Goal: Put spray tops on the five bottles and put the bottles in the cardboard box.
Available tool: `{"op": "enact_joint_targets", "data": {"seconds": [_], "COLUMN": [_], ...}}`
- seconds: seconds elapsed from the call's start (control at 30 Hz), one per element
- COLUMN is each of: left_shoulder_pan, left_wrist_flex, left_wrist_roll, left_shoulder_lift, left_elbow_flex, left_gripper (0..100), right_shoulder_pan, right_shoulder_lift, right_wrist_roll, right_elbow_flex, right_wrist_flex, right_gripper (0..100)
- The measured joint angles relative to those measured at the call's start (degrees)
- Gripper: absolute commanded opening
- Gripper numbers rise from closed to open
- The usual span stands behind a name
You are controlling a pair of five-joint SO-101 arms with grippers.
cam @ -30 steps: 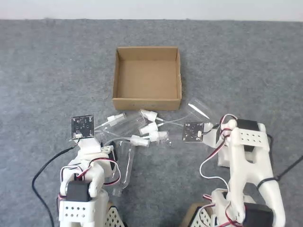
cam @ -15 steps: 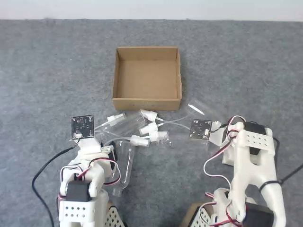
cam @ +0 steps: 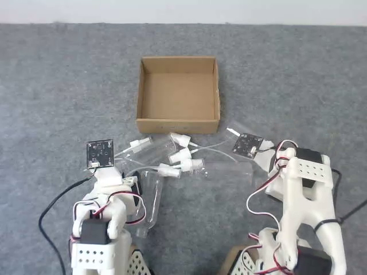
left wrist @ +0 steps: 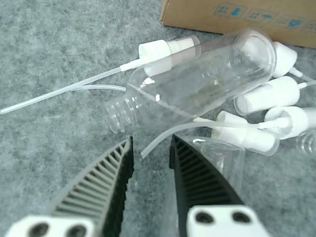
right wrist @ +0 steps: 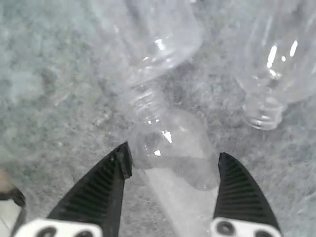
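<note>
The open cardboard box stands at the table's middle back. In front of it lie clear bottles and white spray tops in a loose heap. My left gripper is open by a narrow gap, low over the carpet, with the end of a thin dip tube between its tips. Just beyond it lies a capless bottle. My right gripper is closed on the rounded end of a clear bottle. Past it are two more bottles, the base of one touching its neck.
Grey carpet covers the table. The left arm and right arm stand at the front edge. The box's printed wall rises just behind the heap. Several spray tops cluster beside the left gripper.
The right arm's wrist has turned a little, over the clear bottles there. The left arm has not moved.
</note>
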Motion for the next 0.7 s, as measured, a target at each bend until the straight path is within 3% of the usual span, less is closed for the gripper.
{"op": "enact_joint_targets", "data": {"seconds": [0.7], "left_shoulder_pan": [0.0], "left_wrist_flex": [0.0], "left_wrist_roll": [0.0], "left_shoulder_lift": [0.0], "left_elbow_flex": [0.0], "left_gripper": [11], "right_shoulder_pan": [0.0], "right_shoulder_lift": [0.0], "right_wrist_roll": [-23.4], "right_elbow_flex": [0.0], "right_wrist_flex": [0.0], "right_gripper": [15.8]}}
